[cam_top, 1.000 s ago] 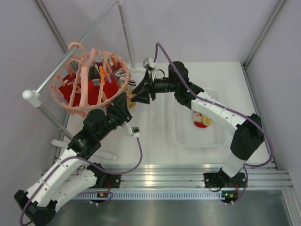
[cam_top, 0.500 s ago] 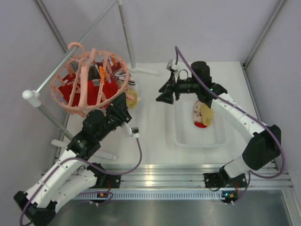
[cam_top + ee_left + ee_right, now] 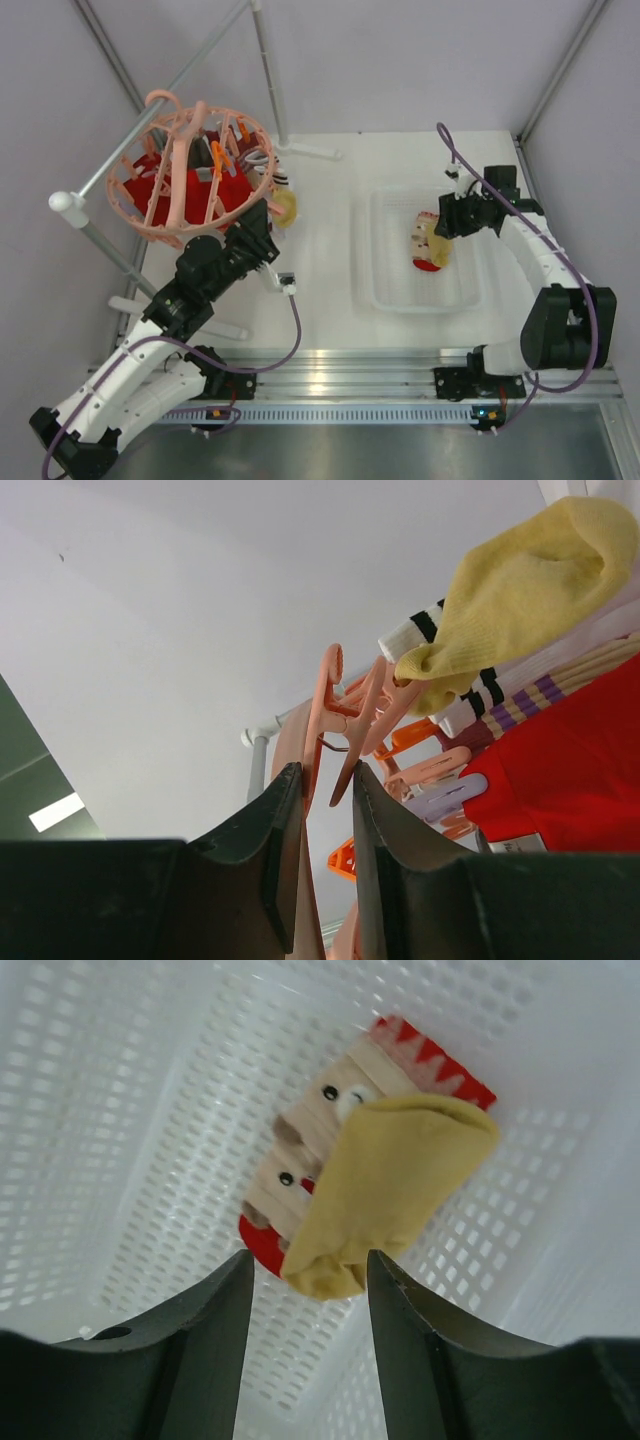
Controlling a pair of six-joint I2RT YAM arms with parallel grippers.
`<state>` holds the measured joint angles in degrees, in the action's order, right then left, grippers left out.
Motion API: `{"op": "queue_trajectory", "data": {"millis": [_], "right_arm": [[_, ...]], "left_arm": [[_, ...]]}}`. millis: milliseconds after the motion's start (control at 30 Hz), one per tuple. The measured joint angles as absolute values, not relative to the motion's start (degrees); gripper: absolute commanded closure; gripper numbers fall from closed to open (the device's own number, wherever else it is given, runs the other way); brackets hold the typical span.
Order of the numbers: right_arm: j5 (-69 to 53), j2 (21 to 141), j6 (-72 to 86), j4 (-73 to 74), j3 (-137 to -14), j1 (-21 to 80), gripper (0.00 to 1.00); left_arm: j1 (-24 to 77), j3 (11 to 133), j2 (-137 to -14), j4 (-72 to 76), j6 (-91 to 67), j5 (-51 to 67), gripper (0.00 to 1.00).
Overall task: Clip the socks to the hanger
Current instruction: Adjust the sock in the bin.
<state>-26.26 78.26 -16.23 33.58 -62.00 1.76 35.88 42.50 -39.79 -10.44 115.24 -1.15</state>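
The peach-pink hanger (image 3: 190,170) hangs from the rail at the far left with several socks on it. They include a red sock (image 3: 580,760), a white sock with black stripes (image 3: 420,630) and a mustard yellow sock (image 3: 520,580), which also shows (image 3: 285,207) at the ring's right side. My left gripper (image 3: 328,780) reaches up from below, shut on the handles of a peach clip (image 3: 345,715). My right gripper (image 3: 308,1258) hovers open over a second yellow sock (image 3: 400,1180), which lies on a red-and-beige patterned sock (image 3: 320,1140).
The two loose socks lie in a white perforated basket (image 3: 390,270) on the right of the table. A grey metal rail (image 3: 150,110) on a stand carries the hanger. My left gripper (image 3: 265,212) sits just under the ring, and my right gripper (image 3: 443,220) is over the basket.
My right arm has swung away from the hanger to the right and now hovers over the basket. The left arm has stayed under the hanger, its jaws closing slightly.
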Motion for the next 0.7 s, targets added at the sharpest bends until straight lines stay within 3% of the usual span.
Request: {"op": "queue_trajectory", "data": {"millis": [200,500,700], "right_arm": [[-19.1,85.1,-14.4,35.0,-60.7,-1.8,0.53],[-20.1,88.5,-13.8,35.2,-60.6,-1.8,0.62],[-21.0,89.6,-12.1,35.2,-60.6,-0.9,0.61]], "left_arm": [[35.9,42.5,-39.5,-10.4,115.2,-1.1,1.0],[35.8,41.1,-38.2,-10.3,115.3,-1.2,1.0],[35.7,41.0,-38.0,-10.3,115.3,-1.2,1.0]]}}
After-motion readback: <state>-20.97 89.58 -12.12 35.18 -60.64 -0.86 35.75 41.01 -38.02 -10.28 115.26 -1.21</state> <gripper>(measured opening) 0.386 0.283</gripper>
